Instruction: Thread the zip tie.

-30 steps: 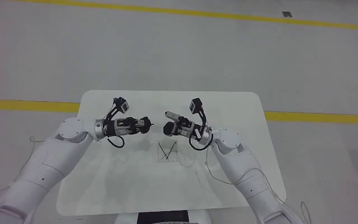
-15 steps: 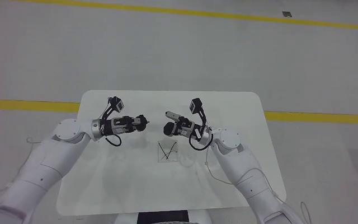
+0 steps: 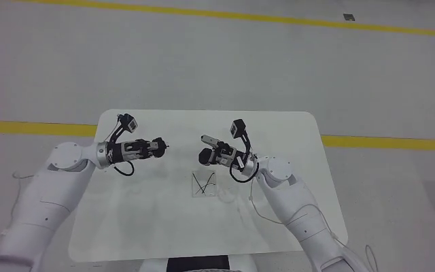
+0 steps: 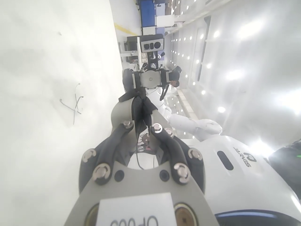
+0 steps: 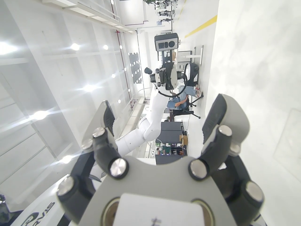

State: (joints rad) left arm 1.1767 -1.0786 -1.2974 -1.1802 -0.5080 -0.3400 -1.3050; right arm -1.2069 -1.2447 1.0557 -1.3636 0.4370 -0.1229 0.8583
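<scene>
— Well, where are the zip ties (image 3: 204,184) to be found?

— They are seen lying crossed on the table (image 3: 285,224), near its middle. That spot is at 6 o'clock from the right gripper (image 3: 202,148) and between 4 and 5 o'clock from the left gripper (image 3: 162,145). 3 or 4 thin strands can be made out, but an exact count cannot be given.

— Is anything held?

— The right gripper's jaws are spread wide, with nothing between them. The left gripper's jaws are pressed together. Whether a tie is pinched between them cannot be told.

— How is a tie expected to handle?

— It is judged to be very light, thin and springy, with a smooth skin that may slide between pads. Because it lies flat, it is likely to be awkward to lift. One tie would best be taken just behind its head by 1 gripper. Its tail would be taken a little back from the tip by the other, so that the free end stays stiff enough to be fed through the slot.

— And containers?

— A faint square outline (image 3: 192,185) is seen around the ties. Whether it is a clear shallow tray or a flat sheet cannot be told. The ties are seen inside it.
</scene>
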